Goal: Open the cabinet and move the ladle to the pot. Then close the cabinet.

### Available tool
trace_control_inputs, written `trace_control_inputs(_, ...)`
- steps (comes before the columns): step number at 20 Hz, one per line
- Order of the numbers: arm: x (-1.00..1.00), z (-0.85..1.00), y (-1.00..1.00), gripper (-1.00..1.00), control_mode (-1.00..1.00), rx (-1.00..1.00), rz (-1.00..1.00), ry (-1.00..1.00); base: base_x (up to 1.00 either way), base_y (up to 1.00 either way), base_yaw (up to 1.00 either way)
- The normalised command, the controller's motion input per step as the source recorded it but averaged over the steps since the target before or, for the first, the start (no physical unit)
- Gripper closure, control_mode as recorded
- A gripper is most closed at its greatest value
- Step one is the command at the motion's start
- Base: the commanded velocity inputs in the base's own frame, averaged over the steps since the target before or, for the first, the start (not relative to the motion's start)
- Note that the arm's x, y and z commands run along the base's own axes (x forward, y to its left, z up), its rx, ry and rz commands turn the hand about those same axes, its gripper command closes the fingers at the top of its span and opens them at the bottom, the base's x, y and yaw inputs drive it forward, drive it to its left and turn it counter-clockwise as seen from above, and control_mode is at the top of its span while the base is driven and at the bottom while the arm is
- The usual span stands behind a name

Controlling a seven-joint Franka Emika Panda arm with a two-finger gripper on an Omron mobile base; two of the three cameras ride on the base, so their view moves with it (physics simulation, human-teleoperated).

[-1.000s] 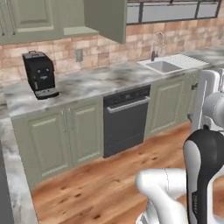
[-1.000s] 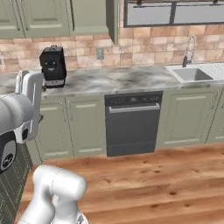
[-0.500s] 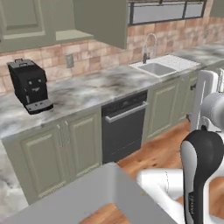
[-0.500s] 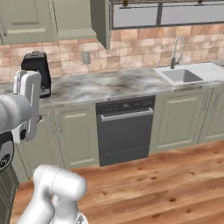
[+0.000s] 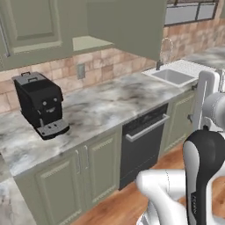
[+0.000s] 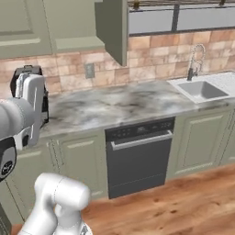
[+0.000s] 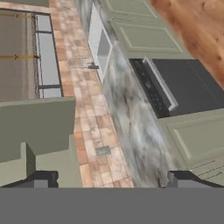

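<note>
The sage-green upper cabinet (image 5: pixel 88 44) hangs above the counter with its door (image 5: pixel 127 24) swung wide open. In the right base view the door (image 6: pixel 112 27) stands out edge-on from the wall. The hand view, rolled sideways, has the cabinet (image 7: pixel 39 127) at lower left. My gripper (image 7: pixel 113 179) is open, its two dark fingertips (image 7: pixel 41 178) far apart with nothing between them, well short of the cabinet. The ladle and the pot are out of view.
A black coffee machine (image 5: pixel 39 105) stands on the marble counter (image 5: pixel 105 105) at left. A sink with a faucet (image 5: pixel 173 75) lies at right, and a dark dishwasher (image 5: pixel 143 145) sits below. Lower green cabinets (image 5: pixel 66 180) line the wooden floor (image 6: pixel 183 202).
The whole picture has shifted: the base has driven nearer the counter, so the coffee machine, dishwasher and open cabinet look larger. The gripper stays open.
</note>
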Motion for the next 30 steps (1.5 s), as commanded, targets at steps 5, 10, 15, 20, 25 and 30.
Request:
trace_control_inputs(5,0.00,0.00,0.00,-1.00,1.00,0.00,0.00,0.00,1.00,0.30,0.00)
trace_control_inputs(10,0.00,0.00,0.00,-1.00,1.00,0.00,0.00,0.00,1.00,-0.02,0.00)
trace_control_inputs(15,0.00,0.00,0.00,-1.00,1.00,0.00,0.00,0.00,0.97,0.01,0.00)
trace_control_inputs(20,0.00,0.00,0.00,-1.00,1.00,0.00,0.00,0.00,0.77,-0.06,-0.03)
trace_control_inputs(25,0.00,0.00,0.00,-1.00,1.00,0.00,0.00,0.00,0.55,-0.84,-0.28)
trace_control_inputs(30,0.00,0.00,0.00,-1.00,1.00,0.00,0.00,0.00,0.59,-0.52,-0.50)
